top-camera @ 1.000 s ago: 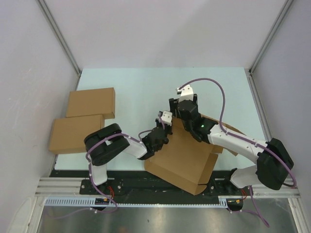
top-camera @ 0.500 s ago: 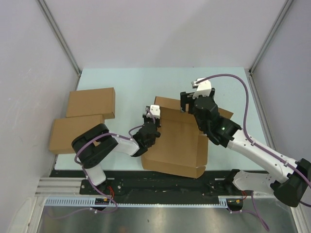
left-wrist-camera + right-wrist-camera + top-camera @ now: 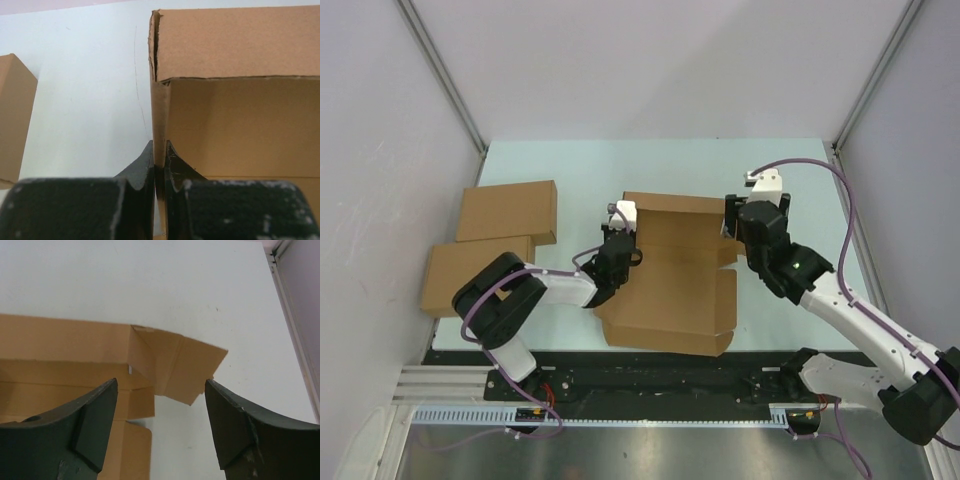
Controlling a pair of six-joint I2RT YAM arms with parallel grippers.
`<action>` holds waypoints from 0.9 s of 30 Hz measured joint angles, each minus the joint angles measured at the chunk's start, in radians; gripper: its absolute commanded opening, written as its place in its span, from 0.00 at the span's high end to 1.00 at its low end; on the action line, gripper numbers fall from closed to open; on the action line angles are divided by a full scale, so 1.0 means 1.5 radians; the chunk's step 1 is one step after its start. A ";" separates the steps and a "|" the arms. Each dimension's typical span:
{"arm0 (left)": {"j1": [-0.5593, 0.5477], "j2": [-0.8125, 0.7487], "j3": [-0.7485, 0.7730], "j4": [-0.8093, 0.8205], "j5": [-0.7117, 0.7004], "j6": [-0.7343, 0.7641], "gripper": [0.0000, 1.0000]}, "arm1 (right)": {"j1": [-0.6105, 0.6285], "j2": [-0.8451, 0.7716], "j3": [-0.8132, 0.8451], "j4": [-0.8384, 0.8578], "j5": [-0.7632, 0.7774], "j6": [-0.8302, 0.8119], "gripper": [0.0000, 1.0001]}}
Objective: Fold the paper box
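Pale table carries your box; left pincer is clenched on its side wall; right pincer hangs released over the flap; pull unevenly and that wall may tear.

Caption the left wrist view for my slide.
Left gripper pinching the paper box's side wall, pale table beyond.

A pale mint-green table is closed in by plain white walls: a back panel beyond its far edge and side panels to its left and right, joined by slanting aluminium struts that meet the table's far corners. Along the table's near edge runs a ribbed aluminium rail, with a brushed metal sheet nearer still. Soft, even light leaves only faint shadows on the table.
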 measured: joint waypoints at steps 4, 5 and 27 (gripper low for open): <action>0.013 -0.001 0.051 -0.084 0.021 -0.018 1.00 | 0.004 0.006 -0.022 -0.016 0.001 0.006 0.27; 0.016 -0.001 0.061 -0.100 0.024 -0.021 1.00 | 0.005 0.013 -0.026 -0.016 0.001 0.008 0.28; 0.019 -0.006 0.066 -0.138 0.041 -0.041 1.00 | -0.030 0.189 -0.037 0.136 0.006 -0.038 0.86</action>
